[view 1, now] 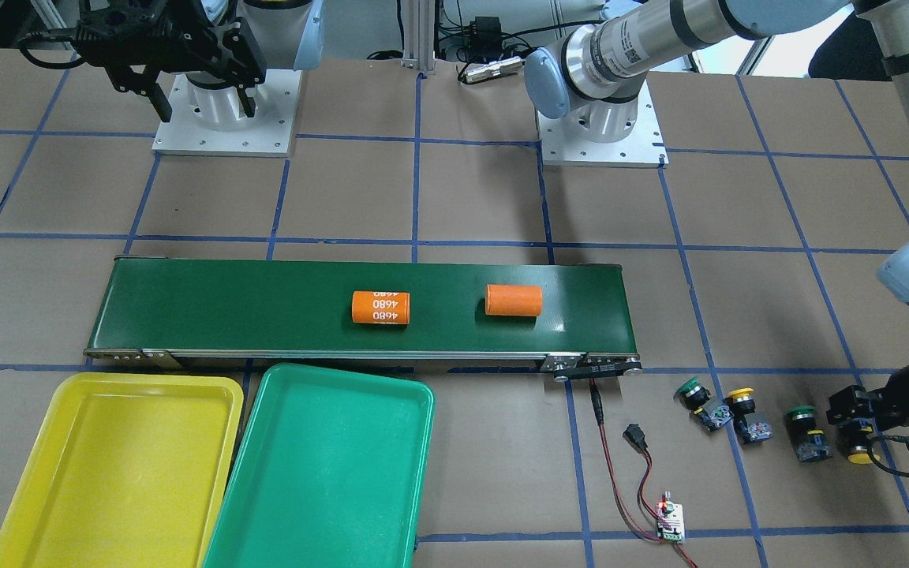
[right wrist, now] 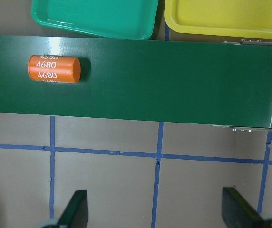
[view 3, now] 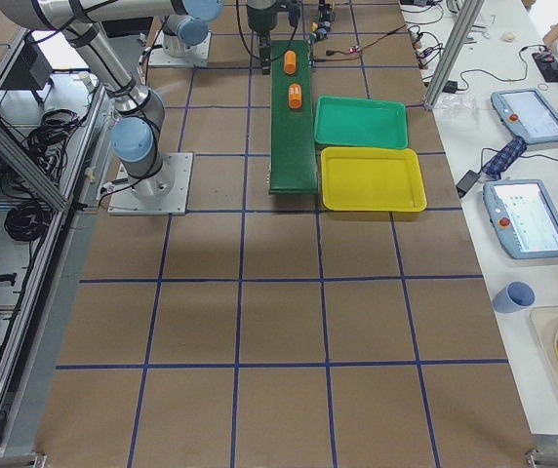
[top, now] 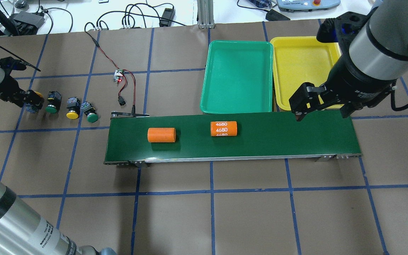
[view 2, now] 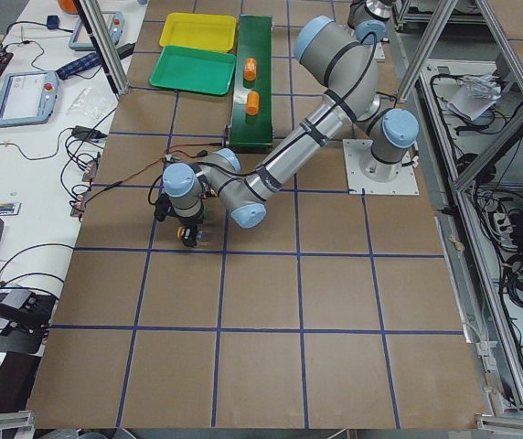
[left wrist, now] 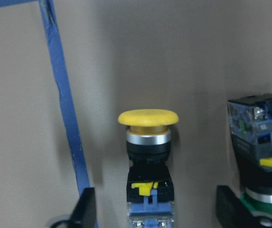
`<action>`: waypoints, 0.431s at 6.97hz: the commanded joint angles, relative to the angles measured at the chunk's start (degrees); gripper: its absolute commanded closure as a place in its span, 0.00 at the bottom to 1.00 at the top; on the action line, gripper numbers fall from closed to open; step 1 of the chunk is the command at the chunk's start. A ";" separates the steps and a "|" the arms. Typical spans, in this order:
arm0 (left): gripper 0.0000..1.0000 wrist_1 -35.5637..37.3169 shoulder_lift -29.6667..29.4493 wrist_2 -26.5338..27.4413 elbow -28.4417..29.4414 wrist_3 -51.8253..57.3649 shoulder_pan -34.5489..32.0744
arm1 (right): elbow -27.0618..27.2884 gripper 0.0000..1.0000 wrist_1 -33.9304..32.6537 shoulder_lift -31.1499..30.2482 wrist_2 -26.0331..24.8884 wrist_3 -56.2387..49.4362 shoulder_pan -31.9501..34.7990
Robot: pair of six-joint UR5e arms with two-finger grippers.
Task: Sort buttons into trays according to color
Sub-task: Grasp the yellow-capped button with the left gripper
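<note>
Four buttons lie in a row on the brown table. The end yellow-capped button [left wrist: 148, 142] [top: 37, 95] lies between the fingers of my left gripper [left wrist: 157, 209] [top: 30, 103], which is open, with a gap on each side. Beside it come a green button [top: 51, 107], a yellow button [top: 72, 112] and a green button [top: 91, 116]. The green tray [top: 237, 102] and the yellow tray [top: 303, 46] stand side by side in front of the belt, both without buttons. My right gripper [top: 321, 109] [right wrist: 157, 209] hangs open above the belt's end near the yellow tray, holding nothing.
A long dark-green conveyor belt [top: 278, 138] crosses the middle and carries two orange cylinders [top: 161, 135] [top: 224, 129]. A small circuit board [top: 119, 75] with red and black wires lies between the buttons and the belt. The arm bases [view 1: 224, 118] stand behind the belt.
</note>
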 commanded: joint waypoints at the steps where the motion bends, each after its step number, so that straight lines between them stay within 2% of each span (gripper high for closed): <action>1: 1.00 -0.52 -0.22 0.49 1.02 0.35 -0.17 | 0.00 0.00 0.00 0.00 0.00 0.05 0.05; 3: 1.00 -1.05 0.04 0.05 1.47 0.79 -0.17 | 0.00 0.00 0.00 0.00 0.00 0.05 0.05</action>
